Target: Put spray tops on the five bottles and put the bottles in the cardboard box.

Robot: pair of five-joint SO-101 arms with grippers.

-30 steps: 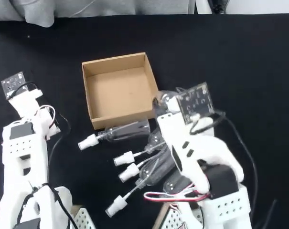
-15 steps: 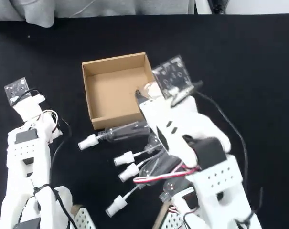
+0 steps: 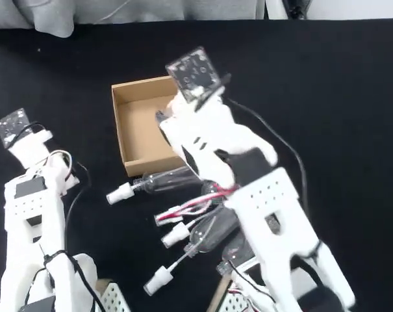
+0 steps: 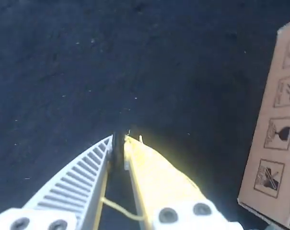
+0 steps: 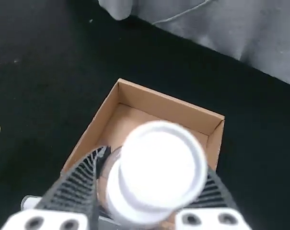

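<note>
In the right wrist view my right gripper is shut on a clear bottle with a white spray top, seen end-on and held above the open cardboard box. From the high view the right arm reaches across the box, its gripper over the box's inside. Several more bottles with white tops lie on the black table in front of the box, the nearest one along its front wall. My left gripper is shut on nothing, hanging over bare table to the left of the box.
The left arm stands at the left of the table. Further bottles lie partly under the right arm, tops pointing left. Grey cloth lines the far edge. Black table stretches right of the box.
The right arm has swung left from beside the box's right corner to over the box, carrying the bottle. The left arm has shifted only slightly.
</note>
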